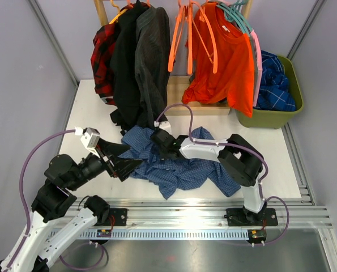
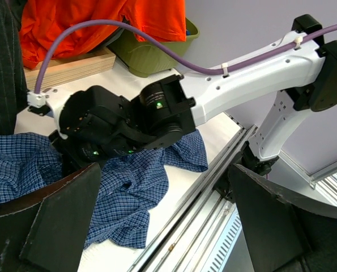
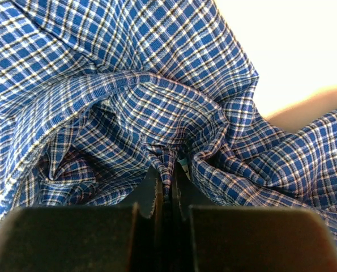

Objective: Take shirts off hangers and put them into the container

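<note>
A blue-and-white checked shirt (image 1: pixel 179 170) lies crumpled on the white table, off any hanger. My right gripper (image 1: pixel 158 139) is down on its far left part. In the right wrist view the gripper (image 3: pixel 168 181) is shut on a pinched fold of that shirt (image 3: pixel 128 102). My left gripper (image 1: pixel 124 158) hangs open just left of the shirt (image 2: pixel 128 192), nothing between its fingers (image 2: pixel 66 215). On the rack hang an orange tee (image 1: pixel 227 62), a charcoal pinstriped shirt (image 1: pixel 151 56), a black one (image 1: pixel 126 62) and a red-black plaid one (image 1: pixel 103 56). The olive-green container (image 1: pixel 295 79) stands at the far right.
Bare orange hangers (image 1: pixel 199 34) and a teal and pink one (image 1: pixel 252 34) hang from the rack. Its pale wooden base (image 1: pixel 182 93) sits behind the shirt. A blue shirt (image 1: pixel 273 85) lies in the container. Metal rails (image 1: pixel 213 215) run along the near table edge.
</note>
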`<move>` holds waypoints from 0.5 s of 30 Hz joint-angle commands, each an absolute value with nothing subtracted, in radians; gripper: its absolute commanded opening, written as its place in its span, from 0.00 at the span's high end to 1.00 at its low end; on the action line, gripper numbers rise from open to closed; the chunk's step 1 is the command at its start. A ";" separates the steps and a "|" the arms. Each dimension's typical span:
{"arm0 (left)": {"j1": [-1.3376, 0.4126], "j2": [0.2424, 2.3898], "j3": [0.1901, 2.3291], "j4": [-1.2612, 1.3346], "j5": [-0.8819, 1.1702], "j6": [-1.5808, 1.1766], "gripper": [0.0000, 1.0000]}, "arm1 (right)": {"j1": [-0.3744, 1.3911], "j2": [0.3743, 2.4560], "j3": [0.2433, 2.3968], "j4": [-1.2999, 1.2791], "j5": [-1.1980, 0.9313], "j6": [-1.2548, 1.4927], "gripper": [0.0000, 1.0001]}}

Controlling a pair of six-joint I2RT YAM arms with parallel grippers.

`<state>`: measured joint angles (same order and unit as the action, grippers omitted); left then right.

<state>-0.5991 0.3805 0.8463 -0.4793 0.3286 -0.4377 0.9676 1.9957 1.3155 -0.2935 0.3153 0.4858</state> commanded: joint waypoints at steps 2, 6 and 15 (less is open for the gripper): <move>-0.598 0.385 0.833 -0.443 0.337 -0.437 0.01 | 0.974 1.939 1.238 -0.403 0.435 0.548 1.00; -0.598 0.393 0.833 -0.443 0.348 -0.443 0.01 | 0.968 1.804 1.195 -0.526 0.619 0.659 1.00; -0.600 0.440 0.844 -0.420 0.385 -0.451 0.01 | 0.813 1.447 1.186 -0.837 0.872 0.819 1.00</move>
<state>-0.5991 0.4202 0.8349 -0.4709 0.3443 -0.4423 0.8608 1.5654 1.1667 -0.6716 0.6682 0.7315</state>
